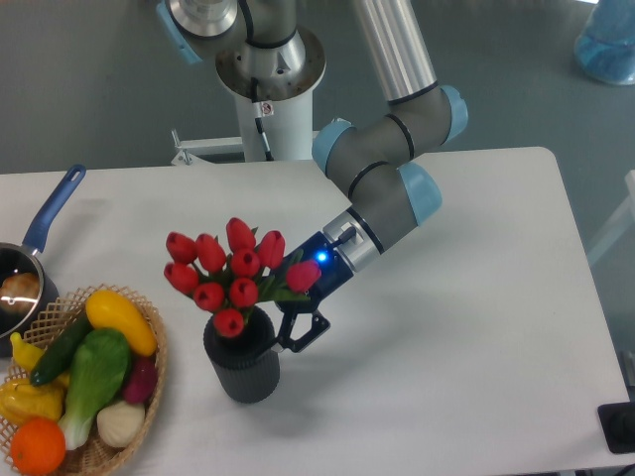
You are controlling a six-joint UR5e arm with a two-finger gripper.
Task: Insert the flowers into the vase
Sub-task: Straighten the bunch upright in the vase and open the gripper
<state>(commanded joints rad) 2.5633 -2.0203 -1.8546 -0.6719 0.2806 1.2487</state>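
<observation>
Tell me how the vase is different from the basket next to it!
The vase is dark grey with ribbed sides; the basket is tan woven wicker. The vase is the narrower of the two. The vase holds red flowers standing up; the basket holds toy vegetables piled inside. Both sit on the white table.
</observation>
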